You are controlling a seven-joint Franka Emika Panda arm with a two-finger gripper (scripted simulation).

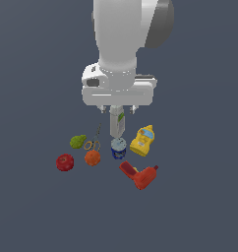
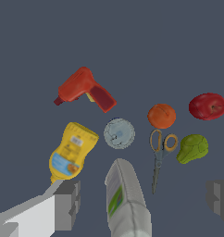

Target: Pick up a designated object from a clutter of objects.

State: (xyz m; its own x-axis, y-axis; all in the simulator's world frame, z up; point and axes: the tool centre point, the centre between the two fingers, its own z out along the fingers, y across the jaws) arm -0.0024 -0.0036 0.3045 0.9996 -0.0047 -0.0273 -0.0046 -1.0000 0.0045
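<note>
The dark-red apple (image 1: 65, 162) lies on the grey floor at the exterior view's left end of the clutter; it also shows in the wrist view (image 2: 207, 106). My gripper (image 1: 117, 109) hangs open and empty well above the clutter, over the white bottle (image 1: 117, 124). In the wrist view the gripper (image 2: 144, 203) has its fingers (image 2: 67, 203) spread wide on either side of the bottle (image 2: 125, 199). The apple is apart from the gripper, beyond the orange (image 1: 92, 157) and beside the green pear (image 1: 77, 141).
Scissors (image 1: 93, 142) lie between the pear and the bottle. A blue can (image 1: 118, 148) stands in front of the bottle, a yellow mustard bottle (image 1: 142, 140) to its right in the exterior view, and a red drill (image 1: 140, 174) lies nearest the camera.
</note>
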